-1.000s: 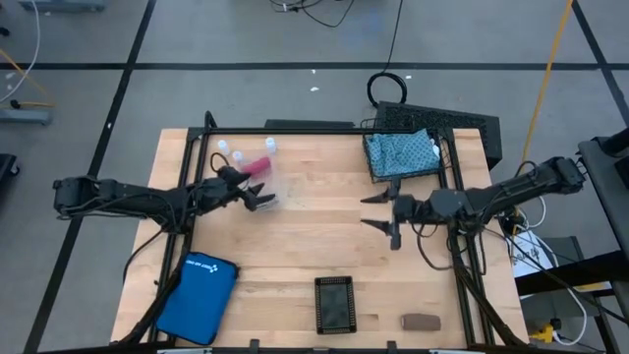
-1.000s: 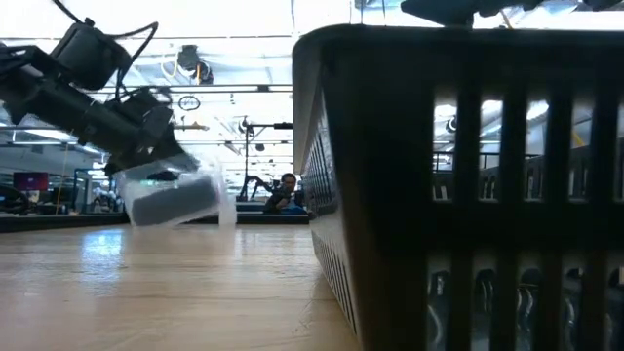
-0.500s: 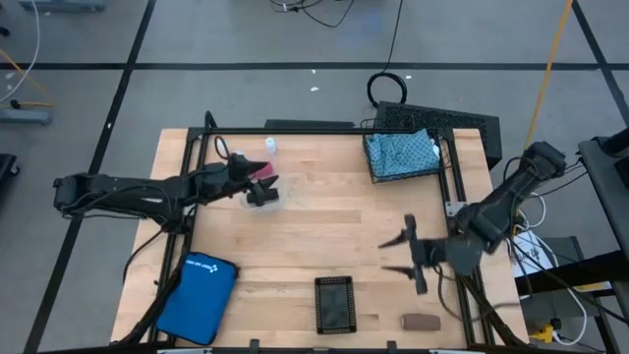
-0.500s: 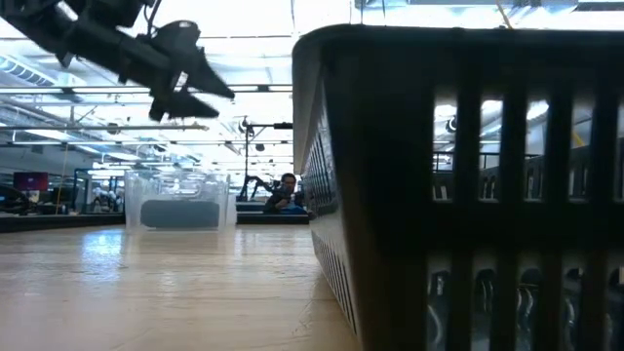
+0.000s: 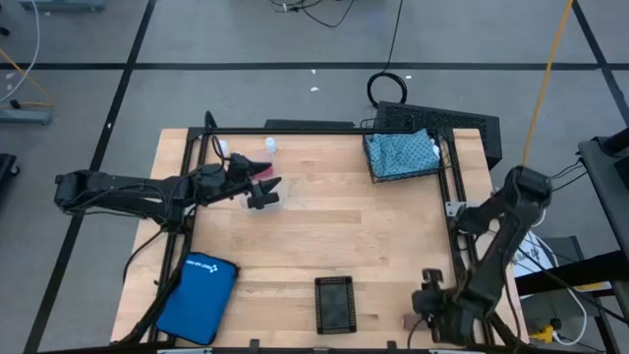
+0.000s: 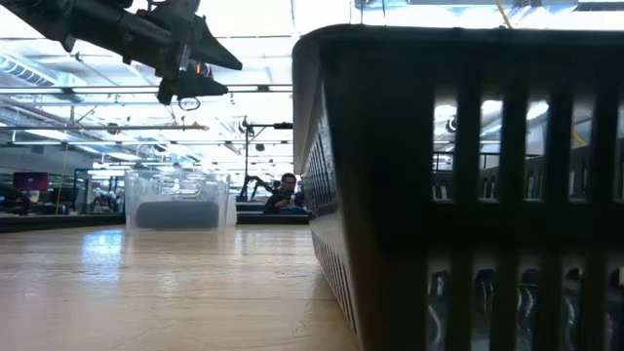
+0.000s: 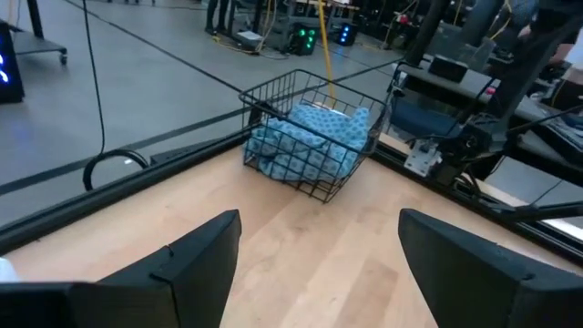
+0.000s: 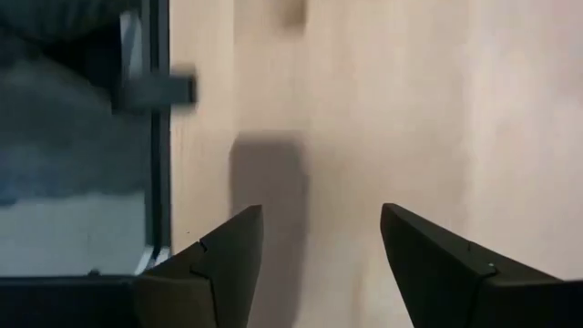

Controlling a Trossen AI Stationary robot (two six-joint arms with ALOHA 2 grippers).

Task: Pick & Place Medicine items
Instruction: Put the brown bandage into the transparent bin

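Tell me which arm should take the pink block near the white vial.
Left. The left gripper hovers open right beside the pink block, while the right gripper is at the table's opposite corner, by the right edge, far from it.

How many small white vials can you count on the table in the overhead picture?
2. One vial stands near the far edge of the table; a second vial stands left of it, beside the left arm. That arm may hide another.
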